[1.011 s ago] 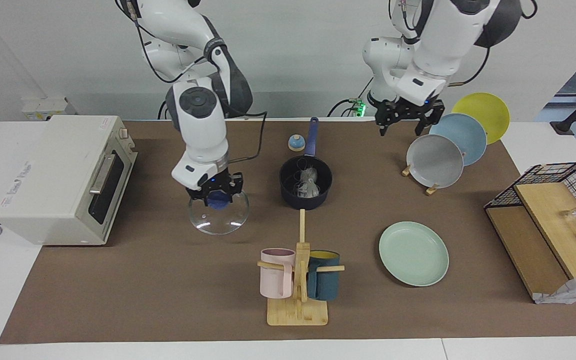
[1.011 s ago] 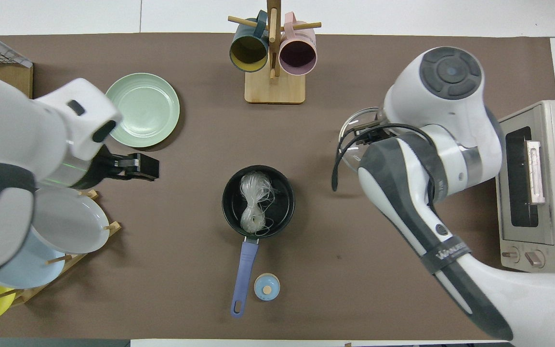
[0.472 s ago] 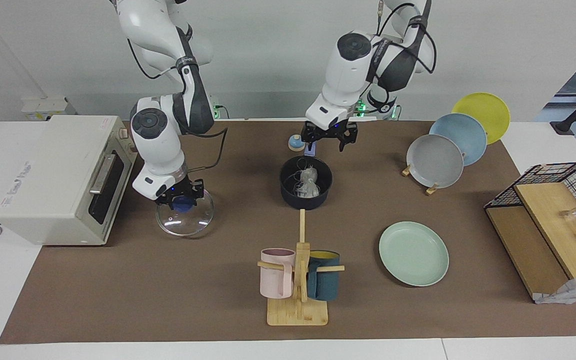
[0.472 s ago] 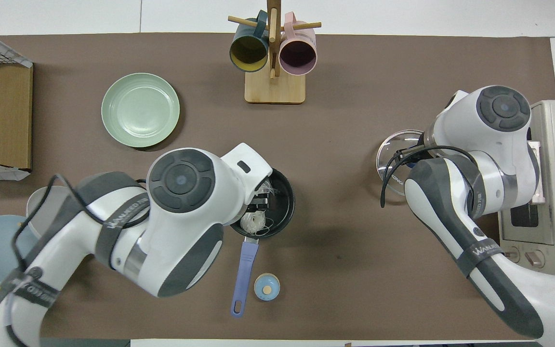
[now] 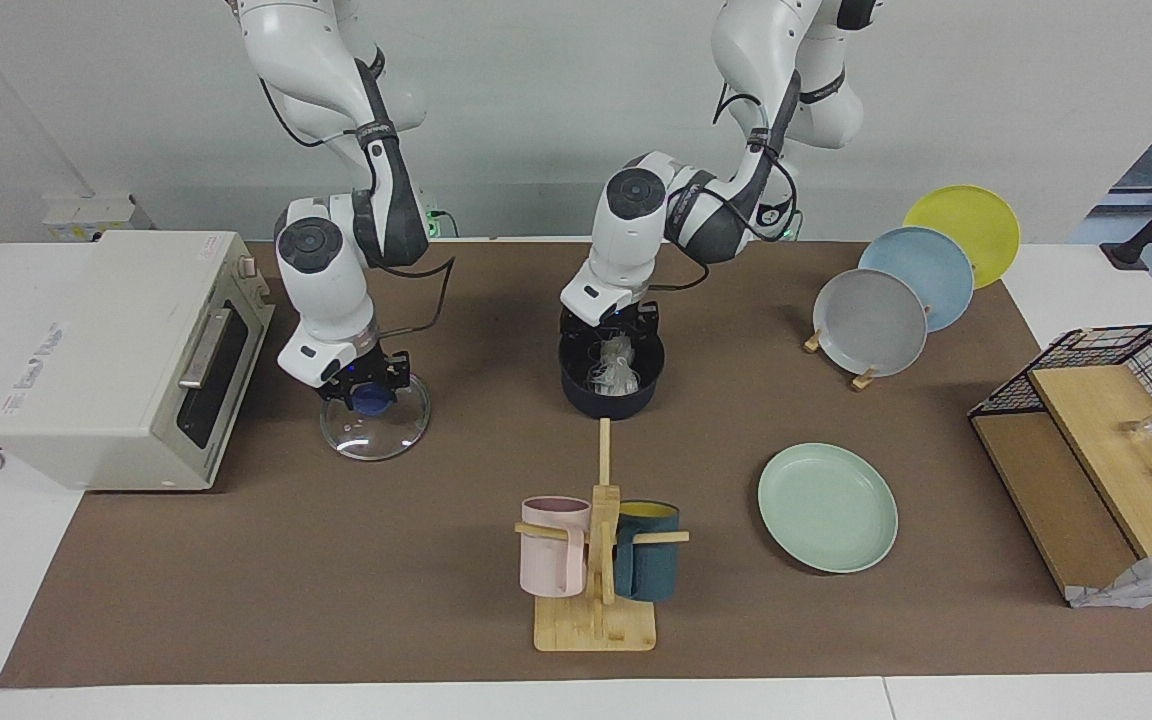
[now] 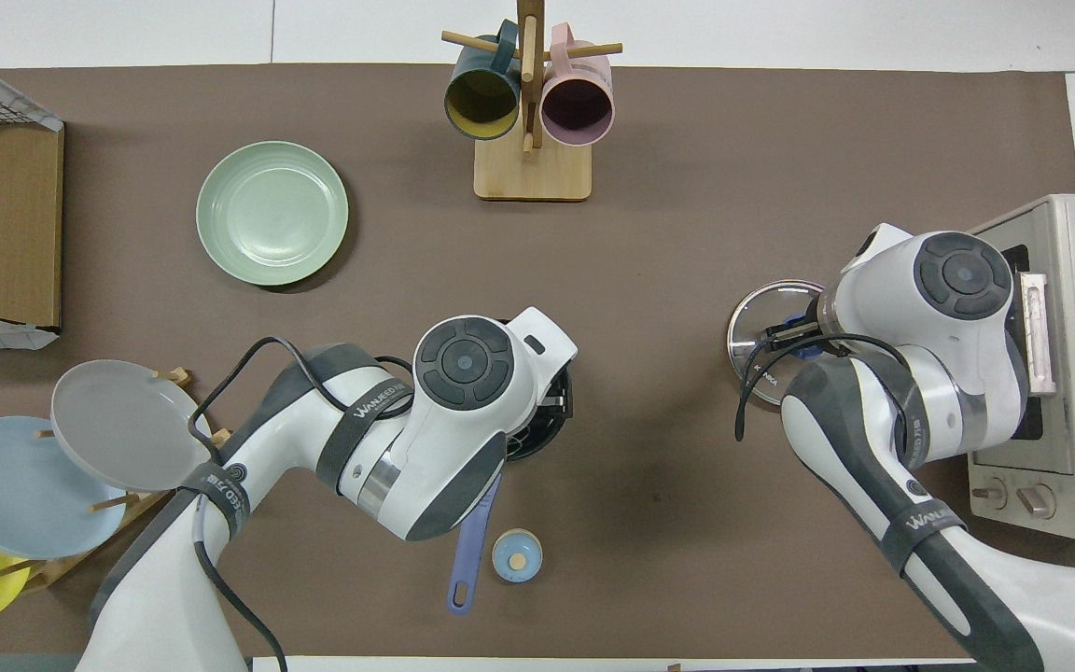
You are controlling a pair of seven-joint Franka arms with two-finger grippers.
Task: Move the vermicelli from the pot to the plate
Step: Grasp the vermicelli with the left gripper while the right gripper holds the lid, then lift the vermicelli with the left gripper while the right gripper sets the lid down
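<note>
We could not tell the state of the left claw (image 5: 608, 330) at the pot's mouth, while the right claw (image 5: 368, 390) clamped the glass lid's (image 5: 376, 428) knob.

- The left gripper (image 5: 608, 325) sits low over the pot (image 5: 610, 392), filling its mouth above the vermicelli (image 5: 616, 362).
- Open brown mat lies between the pot and the plate (image 5: 827, 507).
- The mug rack (image 5: 598, 560), with 2 mugs, stands farther from the robots than the pot.
- The plate rack (image 5: 861, 375) stands nearer the robots than the plate.
- The right gripper (image 5: 366, 390) and glass lid (image 5: 376, 425) fill the room in front of the toaster oven (image 5: 121, 355).
</note>
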